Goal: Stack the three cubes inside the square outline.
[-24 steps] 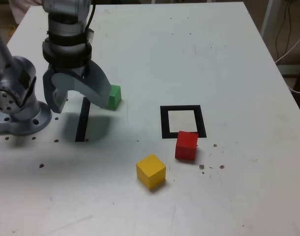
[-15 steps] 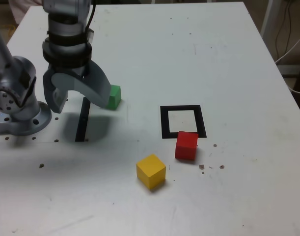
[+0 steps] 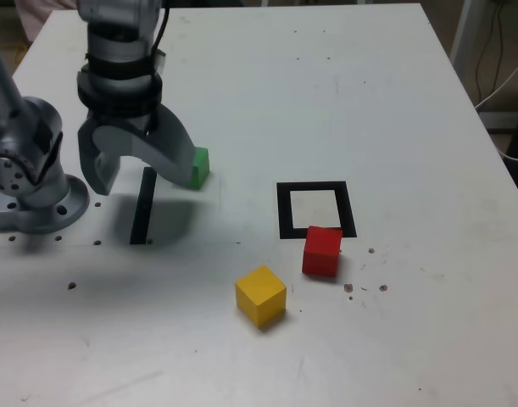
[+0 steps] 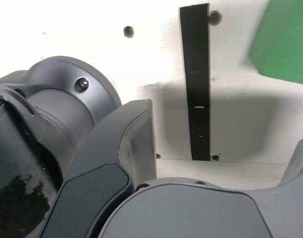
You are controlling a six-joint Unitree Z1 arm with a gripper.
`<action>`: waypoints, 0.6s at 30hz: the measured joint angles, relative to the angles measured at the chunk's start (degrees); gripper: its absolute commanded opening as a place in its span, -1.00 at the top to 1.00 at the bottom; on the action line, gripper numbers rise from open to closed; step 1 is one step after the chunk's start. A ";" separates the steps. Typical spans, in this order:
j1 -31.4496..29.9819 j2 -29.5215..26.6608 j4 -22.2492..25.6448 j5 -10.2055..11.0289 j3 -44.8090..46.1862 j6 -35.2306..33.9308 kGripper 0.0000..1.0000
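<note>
Gripper (image 3: 140, 174) spread wide, holding nothing, hanging above the black strip (image 3: 142, 206) near the table's (image 3: 394, 102) left edge in the exterior view. Green cube (image 3: 198, 166) just beside one finger. Red cube (image 3: 322, 251) touches the square outline's (image 3: 315, 209) near border; yellow cube (image 3: 260, 294) sits nearer the front edge. Nothing stacked yet; all three placements remain.

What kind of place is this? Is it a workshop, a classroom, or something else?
Most likely a robotics lab or test bench. A grey robot arm is bolted to a plain white table, three coloured blocks, green, yellow and red, lie by a black square outline, and loose cables hang beyond the table's edge.
</note>
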 measured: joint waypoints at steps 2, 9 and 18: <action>-0.42 0.25 0.00 -0.02 -0.45 -0.11 -0.99; -4.03 0.98 1.37 -0.63 -4.07 -2.16 -0.99; -8.88 4.72 4.32 -1.31 -10.54 -4.60 -0.98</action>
